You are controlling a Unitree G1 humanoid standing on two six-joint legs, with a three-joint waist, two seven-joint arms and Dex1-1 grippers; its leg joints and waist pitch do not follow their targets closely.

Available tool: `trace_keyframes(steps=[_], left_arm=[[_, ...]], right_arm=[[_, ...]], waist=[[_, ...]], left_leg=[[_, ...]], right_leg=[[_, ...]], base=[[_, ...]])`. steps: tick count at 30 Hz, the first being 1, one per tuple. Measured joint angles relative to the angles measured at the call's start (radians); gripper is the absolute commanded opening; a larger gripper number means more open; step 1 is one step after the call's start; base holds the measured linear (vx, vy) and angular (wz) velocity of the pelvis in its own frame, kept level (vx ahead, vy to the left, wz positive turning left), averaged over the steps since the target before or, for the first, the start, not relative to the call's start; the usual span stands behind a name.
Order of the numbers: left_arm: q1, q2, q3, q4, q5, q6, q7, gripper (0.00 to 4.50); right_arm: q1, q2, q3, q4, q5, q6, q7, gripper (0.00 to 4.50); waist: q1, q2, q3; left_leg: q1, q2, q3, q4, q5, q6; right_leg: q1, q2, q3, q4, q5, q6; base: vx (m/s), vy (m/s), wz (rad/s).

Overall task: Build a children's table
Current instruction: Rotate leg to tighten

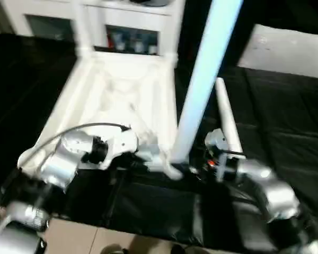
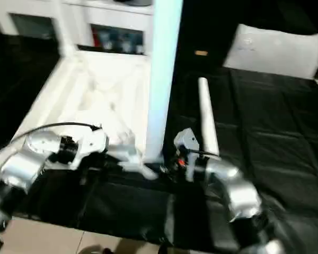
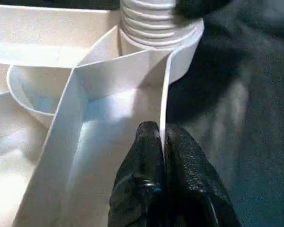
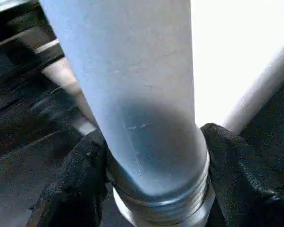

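Observation:
The children's table top lies upside down on black cloth, ribs up. One white leg stands upright in its near right corner socket, with its threaded end at the socket. My right gripper is shut on this leg just above the thread, one black finger on each side. My left gripper is shut on the thin rim wall of the table top next to that socket. A second leg lies loose on the cloth to the right. Another leg stands at the far left corner.
White cabinets with glass doors stand right behind the table top. A flat white panel lies at the back right on the black cloth. Pale floor shows at the cloth's near edge.

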Motion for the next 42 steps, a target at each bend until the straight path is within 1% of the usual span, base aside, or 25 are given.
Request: trace_keyframes(steps=[1, 2, 5, 8, 11, 12, 14, 16, 18, 19, 22, 23, 24, 26, 30, 32, 35, 38, 42], left_arm=[[0.018, -0.029, 0.008, -0.03, 0.006, 0.04, 0.044, 0.0], [0.025, -0.053, 0.012, -0.044, 0.013, 0.064, 0.078, 0.0], [0.04, -0.12, 0.019, -0.088, 0.054, 0.139, 0.18, 0.0], [0.035, -0.178, 0.018, -0.093, 0.096, 0.175, 0.268, 0.0], [0.032, -0.197, 0.015, -0.093, 0.106, 0.188, 0.3, 0.0], [0.029, -0.199, 0.013, -0.093, 0.108, 0.19, 0.305, 0.0], [0.007, -0.199, -0.009, -0.077, 0.114, 0.187, 0.309, 0.0], [0.0, -0.198, -0.018, -0.07, 0.116, 0.18, 0.31, 0.0], [-0.006, -0.193, -0.025, -0.066, 0.115, 0.171, 0.306, 0.0], [-0.006, -0.189, -0.027, -0.065, 0.115, 0.164, 0.302, 0.0], [-0.01, -0.173, -0.032, -0.064, 0.113, 0.143, 0.288, 0.0], [-0.01, -0.162, -0.033, -0.062, 0.111, 0.132, 0.274, 0.0], [-0.01, -0.153, -0.034, -0.06, 0.107, 0.121, 0.264, 0.0], [-0.012, -0.13, -0.033, -0.046, 0.096, 0.089, 0.239, 0.0], [-0.016, -0.091, -0.034, -0.019, 0.075, 0.023, 0.192, 0.0], [-0.02, -0.05, -0.035, 0.008, 0.062, -0.04, 0.14, 0.0], [-0.028, -0.006, -0.036, 0.05, 0.045, -0.123, 0.07, 0.0], [-0.036, 0.029, -0.036, 0.088, 0.021, -0.19, -0.009, 0.0], [-0.055, 0.06, -0.048, 0.129, 0.002, -0.242, -0.089, 0.0]], right_arm=[[0.004, 0.032, -0.012, -0.007, -0.013, 0.006, -0.068, 2.67], [0.003, 0.055, -0.02, -0.01, -0.026, 0.01, -0.118, 2.67], [-0.003, 0.136, -0.043, -0.018, -0.071, 0.029, -0.267, 2.66], [-0.053, 0.166, -0.043, 0.022, -0.126, 0.029, -0.362, 2.66], [-0.07, 0.179, -0.044, 0.042, -0.133, 0.026, -0.401, 2.66], [-0.071, 0.182, -0.048, 0.042, -0.132, 0.027, -0.408, 3.01], [-0.073, 0.187, -0.07, 0.043, -0.125, 0.028, -0.409, 3.39], [-0.072, 0.187, -0.075, 0.042, -0.119, 0.027, -0.409, 3.47], [-0.067, 0.185, -0.078, 0.037, -0.11, 0.026, -0.401, 3.66], [-0.063, 0.183, -0.078, 0.031, -0.108, 0.026, -0.394, 3.84], [-0.044, 0.169, -0.078, 0.012, -0.089, 0.022, -0.364, 4.08], [-0.037, 0.154, -0.078, 0.004, -0.076, 0.021, -0.337, 4.08], [-0.031, 0.142, -0.078, 0.0, -0.067, 0.021, -0.314, 4.29], [-0.022, 0.111, -0.076, -0.008, -0.044, 0.023, -0.259, 4.44], [0.001, 0.059, -0.074, -0.029, -0.027, 0.023, -0.171, 4.48], [0.006, -0.01, -0.054, -0.041, -0.008, 0.02, -0.089, 4.48], [0.006, -0.094, -0.037, -0.062, -0.003, -0.005, 0.013, 4.48], [0.001, -0.157, -0.013, -0.067, -0.003, -0.032, 0.106, 4.48], [-0.023, -0.206, 0.007, -0.053, -0.012, -0.066, 0.197, 4.48]], waist=[[-0.01, 0.0, 0.0], [-0.014, 0.0, 0.0], [-0.019, 0.0, 0.0], [-0.027, 0.001, 0.0], [-0.028, 0.001, -0.001], [-0.027, 0.001, -0.001], [-0.025, 0.0, 0.0], [-0.024, 0.0, 0.0], [-0.024, 0.0, 0.0], [-0.023, 0.0, 0.0], [-0.021, 0.0, 0.0], [-0.02, 0.001, 0.0], [-0.019, 0.001, 0.0], [-0.017, 0.001, 0.0], [-0.015, 0.001, 0.0], [-0.008, 0.001, 0.0], [0.004, 0.001, 0.0], [0.013, 0.001, 0.0], [0.023, 0.001, 0.0]], left_leg=[[0.0, 0.0, 0.0, 0.0, 0.0, 0.0], [0.0, 0.0, 0.0, 0.0, 0.0, 0.0], [0.001, 0.0, 0.0, 0.0, 0.0, 0.0], [0.0, -0.001, -0.001, 0.001, 0.0, 0.0], [0.0, -0.002, -0.001, 0.001, 0.0, 0.0], [0.0, -0.002, -0.001, 0.001, 0.0, 0.0], [-0.001, -0.002, -0.001, 0.0, 0.0, 0.0], [-0.002, -0.002, -0.001, 0.0, 0.0, 0.0], [-0.002, -0.002, -0.001, 0.0, 0.0, 0.001], [-0.002, -0.002, -0.001, 0.0, 0.0, 0.001], [-0.002, -0.002, -0.001, -0.001, 0.0, 0.001], [-0.003, -0.001, -0.001, -0.002, 0.0, 0.001], [-0.003, -0.001, -0.001, -0.002, 0.0, 0.001], [-0.003, -0.001, -0.001, -0.003, 0.0, 0.001], [-0.002, -0.001, -0.001, -0.004, 0.003, 0.006], [-0.002, 0.0, -0.001, -0.004, 0.003, 0.006], [-0.002, -0.001, -0.001, -0.002, 0.003, 0.006], [-0.002, -0.001, -0.001, -0.002, 0.004, 0.006], [-0.002, -0.001, -0.001, -0.002, 0.004, 0.006]], right_leg=[[0.0, 0.0, 0.0, 0.0, 0.0, 0.0], [0.0, 0.0, 0.0, 0.0, 0.0, 0.0], [0.001, 0.0, 0.0, -0.001, 0.0, 0.001], [0.001, 0.0, 0.0, -0.003, -0.001, 0.001], [0.002, 0.0, 0.001, -0.004, -0.001, 0.001], [0.001, 0.0, 0.001, -0.004, -0.001, 0.001], [0.001, 0.0, 0.001, -0.003, 0.0, 0.002], [0.001, 0.0, 0.001, -0.003, 0.0, 0.002], [0.001, 0.0, 0.001, -0.003, 0.0, 0.001], [0.001, 0.0, 0.001, -0.002, 0.0, 0.001], [0.0, 0.0, 0.001, -0.002, 0.0, 0.001], [0.0, 0.0, 0.001, -0.002, 0.0, 0.001], [0.0, 0.0, 0.001, -0.002, 0.0, 0.001], [-0.001, 0.001, 0.001, -0.002, 0.0, 0.001], [-0.001, 0.001, 0.001, -0.001, 0.002, -0.002], [-0.001, 0.001, 0.001, -0.001, 0.001, -0.001], [-0.001, 0.001, 0.001, -0.001, 0.0, 0.001], [0.0, 0.001, 0.001, -0.001, 0.0, 0.001], [0.0, 0.001, 0.001, 0.0, 0.003, -0.003]], base=[[0.0, 0.0, 0.0], [0.0, 0.0, 0.0], [0.0, 0.0, 0.0], [0.0, 0.0, 0.0], [0.0, 0.0, 0.0], [0.0, 0.0, 0.0], [0.0, 0.0, 0.0], [0.0, 0.0, 0.0], [0.0, 0.0, 0.0], [0.0, 0.0, 0.0], [0.0, 0.0, 0.0], [0.0, 0.0, 0.0], [0.0, 0.0, 0.0], [0.0, 0.0, 0.0], [0.0, 0.0, 0.0], [0.0, 0.0, 0.0], [0.0, 0.0, 0.0], [0.0, 0.0, 0.0], [0.0, 0.0, 0.0]])
